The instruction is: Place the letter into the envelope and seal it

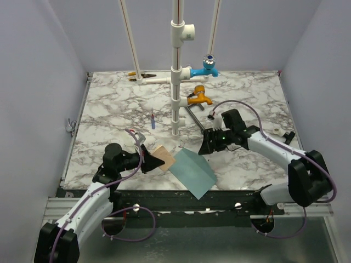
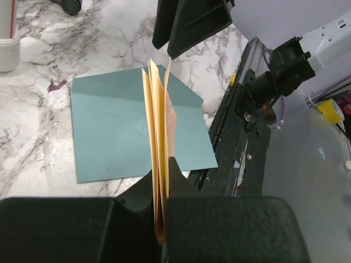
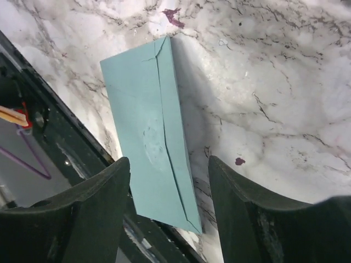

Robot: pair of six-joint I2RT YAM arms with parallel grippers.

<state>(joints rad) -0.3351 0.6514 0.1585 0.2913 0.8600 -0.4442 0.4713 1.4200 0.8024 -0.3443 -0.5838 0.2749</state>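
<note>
At the left, near the near edge of the tabletop [image 1: 109,98], my left gripper [image 2: 162,219] was pressed together on the letter [image 2: 158,137]. I was pinching it by its lower edge so that it stood upright on edge, its tan layers fanning slightly apart at the top. I judged it light, thin and floppy. A firm pinch close to the fold should have kept the layers together, while a hold at a loose edge would have let them splay and catch. Just to the right, the envelope [image 1: 193,172] lay flat by the same near edge, one corner seeming to hang over the dark rail. It looked just as light and likely to skate on the smooth marble. The flap appeared to stand up, partly open, so the overhanging corner or the flap's edge seemed the best place to get a finger under. Further right, my right gripper [image 1: 208,143] hung above the envelope with its jaws spread, holding nothing.
</note>
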